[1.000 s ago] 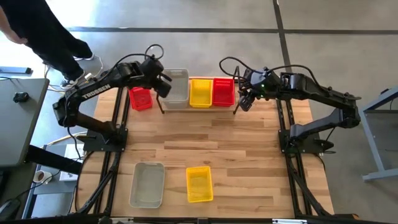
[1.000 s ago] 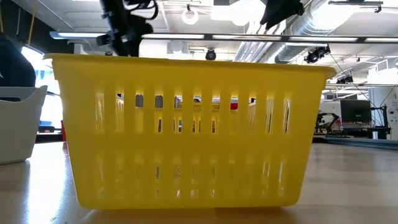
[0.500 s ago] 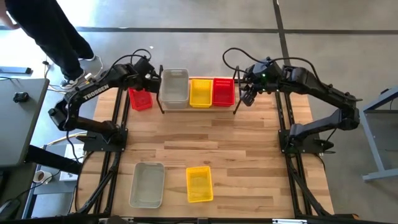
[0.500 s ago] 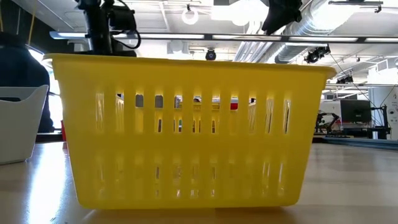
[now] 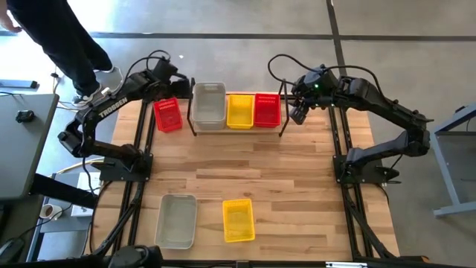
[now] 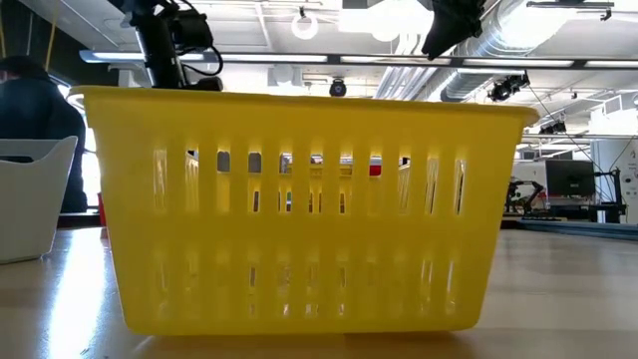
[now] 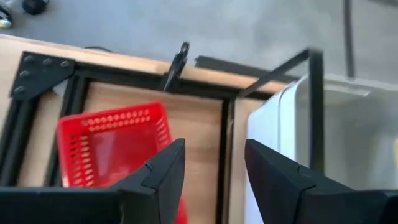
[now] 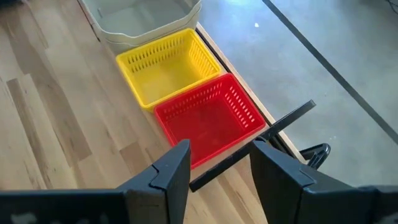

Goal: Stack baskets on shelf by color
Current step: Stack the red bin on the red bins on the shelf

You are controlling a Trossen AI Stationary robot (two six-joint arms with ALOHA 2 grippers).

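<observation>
The shelf [image 5: 195,128] at the table's far edge carries a grey-white basket [image 5: 209,104], a yellow basket [image 5: 239,110] and a red basket [image 5: 267,110] side by side. Another red basket [image 5: 168,115] stands on its base on the table, left of the shelf. Near the front edge stand a grey-white basket [image 5: 176,221] and a yellow basket [image 5: 238,219]. My left gripper [image 5: 178,85] is open, in the air over the gap between the loose red basket [image 7: 112,149] and the shelf's grey-white basket [image 7: 348,137]. My right gripper [image 5: 296,113] is open, just right of the shelf's red basket [image 8: 208,118].
The shelf's black end rods [image 7: 317,106] [image 8: 255,146] stand close to both grippers. Black arm-mount frames [image 5: 141,141] run along both table sides. A person [image 5: 59,37] stands beyond the far left corner. In the low view the front yellow basket [image 6: 299,209] fills most of the picture.
My left gripper has drawn back from the left rim of the shelf's grey-white basket, moving toward the table's left and far edge. The grey-white basket has stayed on the shelf. The person beyond the far left corner has stepped along.
</observation>
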